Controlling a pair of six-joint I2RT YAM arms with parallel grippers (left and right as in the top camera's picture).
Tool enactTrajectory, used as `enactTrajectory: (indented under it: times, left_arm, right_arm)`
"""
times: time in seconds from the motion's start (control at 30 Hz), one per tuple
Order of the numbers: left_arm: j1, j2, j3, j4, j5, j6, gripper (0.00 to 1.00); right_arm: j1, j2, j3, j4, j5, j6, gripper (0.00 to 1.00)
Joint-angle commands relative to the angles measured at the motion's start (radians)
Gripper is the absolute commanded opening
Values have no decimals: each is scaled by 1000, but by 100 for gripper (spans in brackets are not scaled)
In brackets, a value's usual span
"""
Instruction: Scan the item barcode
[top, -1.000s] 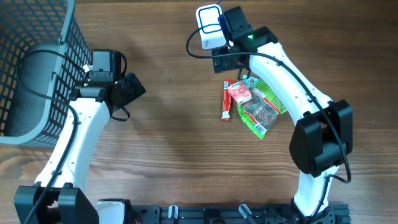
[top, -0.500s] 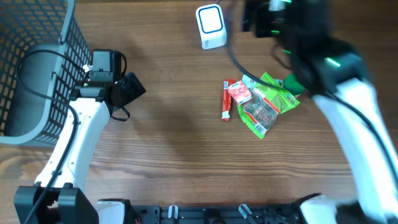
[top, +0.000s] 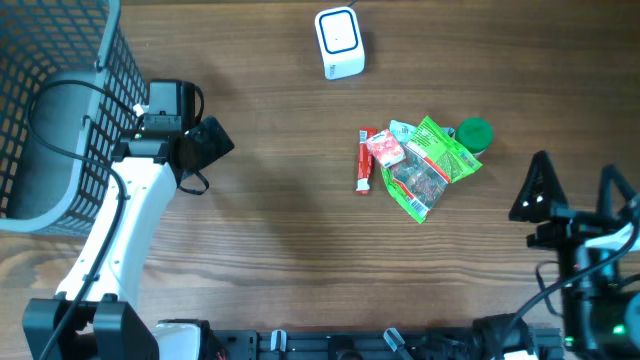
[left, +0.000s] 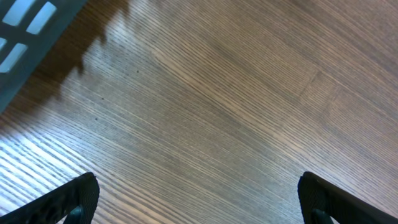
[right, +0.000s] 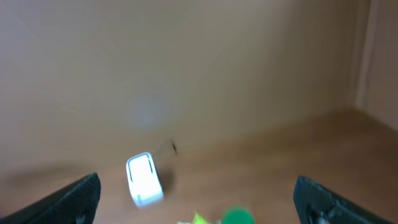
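Groceries lie heaped on the wooden table (top: 280, 250), right of its middle: a green snack bag (top: 432, 165), a small red packet (top: 384, 148) and a red tube (top: 364, 165) touching, with a green round lid (top: 474, 133) just beside them. The white barcode scanner (top: 339, 42) sits at the far edge, apart from the heap. My left gripper (left: 199, 202) hangs spread wide over bare wood beside the grey mesh basket (top: 70, 40), holding nothing. My right gripper (top: 574, 185), equally wide and empty, is at the near right corner.

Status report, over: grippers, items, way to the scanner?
Left gripper open, empty. Right gripper open, empty. Item pile on table, not held. Nothing between it and scanner.
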Motion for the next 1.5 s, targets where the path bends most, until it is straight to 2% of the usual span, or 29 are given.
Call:
enactTrajectory:
  times: [0.0, 0.07, 0.13, 0.27, 0.37, 0.5, 1.1, 1.2, 1.47]
  left_arm:
    - [0, -4, 12, 2, -10, 1, 100]
    - [0, -4, 12, 2, -10, 1, 100]
    - [0, -4, 12, 2, -10, 1, 100]
    - [0, -4, 12, 2, -10, 1, 100]
    - [0, -4, 12, 3, -10, 1, 100]
    - [0, -4, 12, 2, -10, 1, 100]
    - [0, -9, 12, 2, -10, 1, 100]
    - [0, -163, 12, 2, -10, 1, 100]
    - [22, -869, 12, 0, -28, 12, 100]
  right_arm:
    - [-62, -207, -353, 409, -131, -6, 100]
    - [-94, -289, -538, 634, -204, -8, 100]
    - [-119, -367, -691, 748, -249, -6, 100]
    - [-132, -383, -816, 760, -252, -15, 100]
    - [-132, -383, -896, 749, -346, -115, 100]
    - [-132, -383, -903, 526, -368, -161, 100]
    - [-132, -381, -903, 528, -368, -159, 100]
    - [-132, -381, -903, 528, -368, -159, 100]
    - [-132, -381, -903, 528, -368, -159, 100]
